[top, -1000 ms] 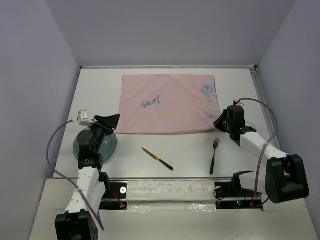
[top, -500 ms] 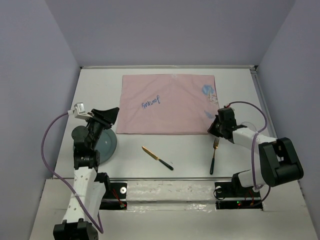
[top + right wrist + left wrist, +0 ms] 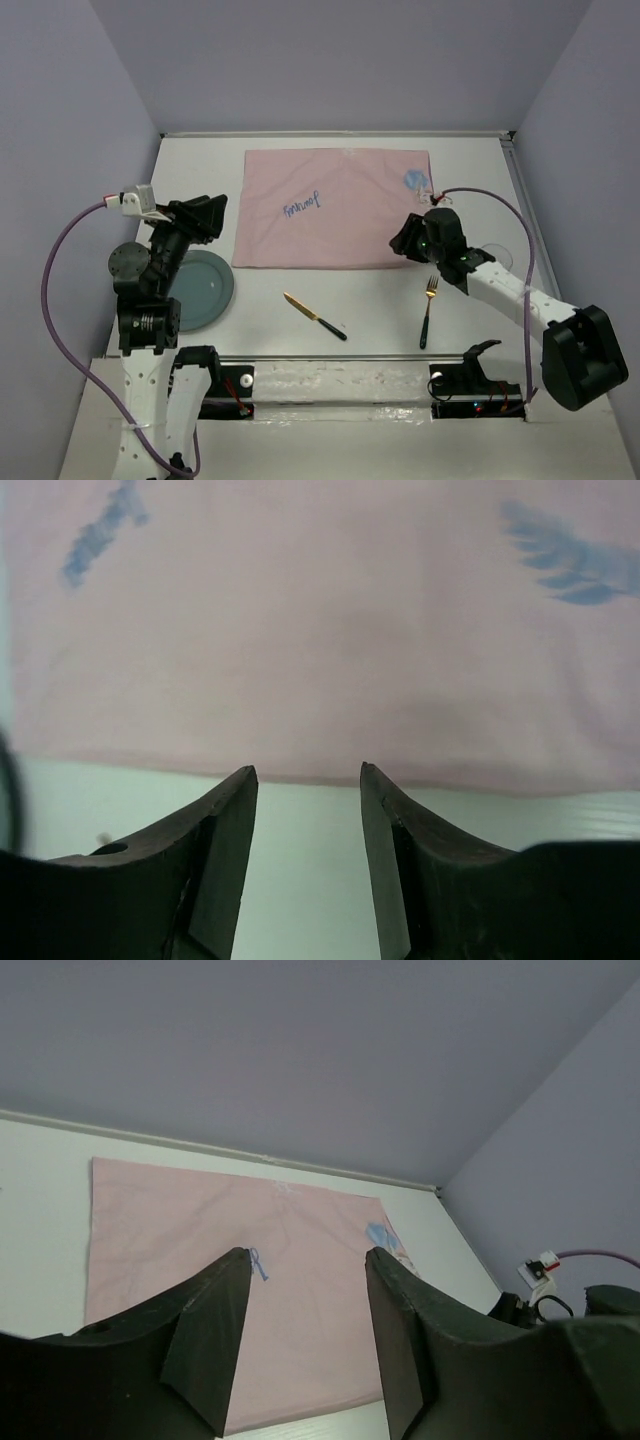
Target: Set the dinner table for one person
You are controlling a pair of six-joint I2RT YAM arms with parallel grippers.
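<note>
The white dinner table (image 3: 380, 300) carries a pink placemat (image 3: 330, 205) with blue writing. A teal plate (image 3: 205, 290) lies left of the mat's near corner. A gold knife (image 3: 314, 316) with a dark handle and a gold fork (image 3: 428, 310) lie in front of the mat. My left gripper (image 3: 215, 215) hangs open above the plate's far side, and the placemat (image 3: 250, 1310) shows between its empty jaws (image 3: 308, 1255). My right gripper (image 3: 400, 240) is open and low over the mat's near edge (image 3: 300, 730), nothing between its fingers (image 3: 307, 770).
A metal rail (image 3: 330, 357) runs along the table's near edge in front of the arm bases. Grey walls close in the table at the left, back and right. My right arm's cable (image 3: 500, 205) arcs over the table's right side.
My left gripper lifted up and away from the plate, its jaws wider. My right gripper swung left to the placemat's near edge, shut, then opened.
</note>
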